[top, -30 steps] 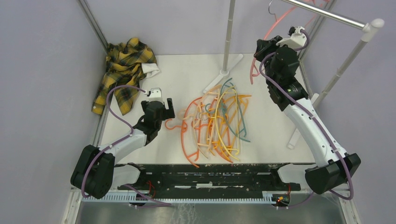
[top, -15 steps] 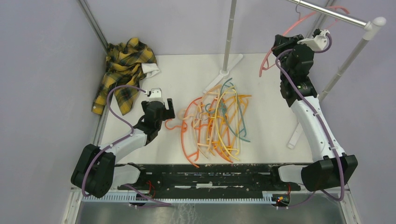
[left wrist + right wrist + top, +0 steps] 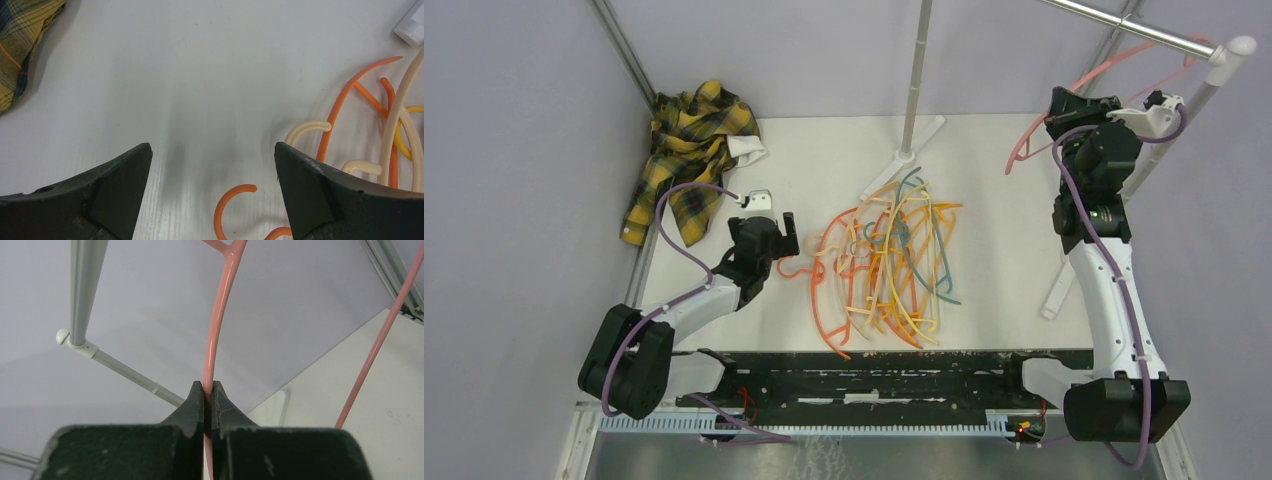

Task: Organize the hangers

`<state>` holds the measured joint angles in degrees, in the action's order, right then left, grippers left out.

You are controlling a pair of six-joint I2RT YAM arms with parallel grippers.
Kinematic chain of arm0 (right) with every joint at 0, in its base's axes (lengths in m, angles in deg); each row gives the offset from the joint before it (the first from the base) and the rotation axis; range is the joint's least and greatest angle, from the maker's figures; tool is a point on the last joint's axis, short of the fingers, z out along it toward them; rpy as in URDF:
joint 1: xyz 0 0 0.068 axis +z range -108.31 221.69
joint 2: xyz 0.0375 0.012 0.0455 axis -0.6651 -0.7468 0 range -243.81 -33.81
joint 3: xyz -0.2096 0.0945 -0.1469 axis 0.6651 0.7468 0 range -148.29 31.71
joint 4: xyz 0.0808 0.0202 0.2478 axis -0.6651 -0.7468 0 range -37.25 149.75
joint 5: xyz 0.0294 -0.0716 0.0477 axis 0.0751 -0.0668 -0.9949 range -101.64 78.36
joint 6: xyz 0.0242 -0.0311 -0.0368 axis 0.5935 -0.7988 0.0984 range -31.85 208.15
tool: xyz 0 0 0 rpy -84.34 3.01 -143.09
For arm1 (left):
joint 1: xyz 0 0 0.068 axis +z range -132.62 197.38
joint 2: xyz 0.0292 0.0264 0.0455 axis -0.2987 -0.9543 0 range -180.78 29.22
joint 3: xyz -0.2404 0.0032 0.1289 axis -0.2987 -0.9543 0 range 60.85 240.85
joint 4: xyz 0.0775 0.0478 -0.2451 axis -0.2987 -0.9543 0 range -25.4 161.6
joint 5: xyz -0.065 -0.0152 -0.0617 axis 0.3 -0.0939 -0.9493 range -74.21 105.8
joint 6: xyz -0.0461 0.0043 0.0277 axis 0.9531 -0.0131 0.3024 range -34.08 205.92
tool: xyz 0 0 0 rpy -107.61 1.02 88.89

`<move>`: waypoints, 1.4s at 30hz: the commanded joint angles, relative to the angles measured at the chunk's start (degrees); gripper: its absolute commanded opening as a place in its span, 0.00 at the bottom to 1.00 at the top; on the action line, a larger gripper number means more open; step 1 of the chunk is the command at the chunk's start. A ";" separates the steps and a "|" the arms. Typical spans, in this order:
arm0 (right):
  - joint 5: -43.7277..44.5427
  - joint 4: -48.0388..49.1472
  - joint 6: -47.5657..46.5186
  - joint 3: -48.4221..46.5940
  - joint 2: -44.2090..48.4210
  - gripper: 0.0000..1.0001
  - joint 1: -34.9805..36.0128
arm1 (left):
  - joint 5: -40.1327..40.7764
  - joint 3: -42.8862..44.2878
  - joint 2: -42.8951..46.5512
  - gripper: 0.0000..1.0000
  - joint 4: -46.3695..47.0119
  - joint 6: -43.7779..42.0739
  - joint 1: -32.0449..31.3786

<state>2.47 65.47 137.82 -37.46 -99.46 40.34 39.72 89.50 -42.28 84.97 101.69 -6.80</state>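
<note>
White counter (image 3: 1024,240) carries the tangled hangers (image 3: 889,265) at its middle, the left tool (image 3: 212,167) spread wide just beside them and unmoved, while the right tool (image 3: 207,390), clenched on a pink hanger (image 3: 219,320), has swung rightward since a second ago, toward the end of the silver rail (image 3: 1124,25)

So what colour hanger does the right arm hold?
Pink thin plastic hanger, best in right wrist view.
</note>
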 commanded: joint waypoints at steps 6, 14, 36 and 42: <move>-3.34 -4.20 1.35 2.37 4.84 0.01 -5.60 | 0.91 1.84 -0.39 0.99 1.58 -0.89 -0.08; -6.56 -9.54 2.29 2.30 6.59 0.01 -11.25 | 0.95 1.78 -0.39 0.99 1.48 -0.75 -0.13; -4.73 -28.20 -10.66 -15.24 6.65 0.97 -12.22 | 0.73 2.35 -1.18 0.99 1.57 -0.66 -0.10; -0.17 -32.36 -16.31 -21.20 10.09 1.00 -12.26 | 0.71 2.20 -1.00 0.99 1.58 -0.56 -0.14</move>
<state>-2.03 34.91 127.13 -53.35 -92.82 28.39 39.70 89.61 -43.31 84.97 101.69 -6.80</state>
